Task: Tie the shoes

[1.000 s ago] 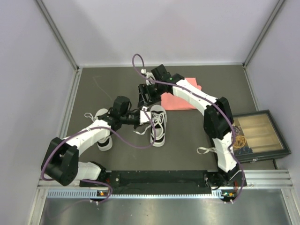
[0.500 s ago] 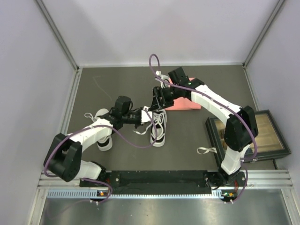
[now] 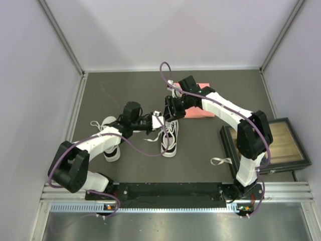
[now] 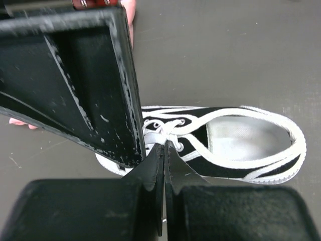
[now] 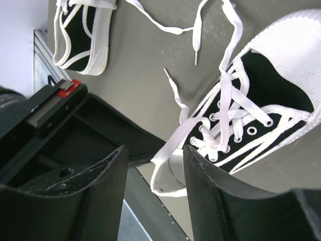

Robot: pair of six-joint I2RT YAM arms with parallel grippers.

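Two white sneakers with black side panels lie on the dark table. The nearer-centre shoe [image 3: 169, 136] has loose white laces. The second shoe [image 3: 111, 148] lies left, partly under my left arm. My left gripper [image 3: 156, 122] is shut, pinching a lace [image 4: 159, 134] at the shoe's [image 4: 235, 150] eyelets. My right gripper [image 3: 168, 108] is open just above the same shoe [image 5: 266, 105], with a lace strand [image 5: 173, 145] running between its jaws, apart from both fingers. The second shoe [image 5: 83, 35] shows at the upper left of the right wrist view.
A pink cloth [image 3: 198, 108] lies behind the shoes, under my right arm. A dark framed box with compartments [image 3: 283, 143] stands at the right edge. A white strap [image 3: 218, 161] lies near the right arm's base. Walls enclose the table.
My right gripper swung right, then stayed over the shoe's laces, its elbow moving right. My left gripper shifted slightly forward, holding the lace.
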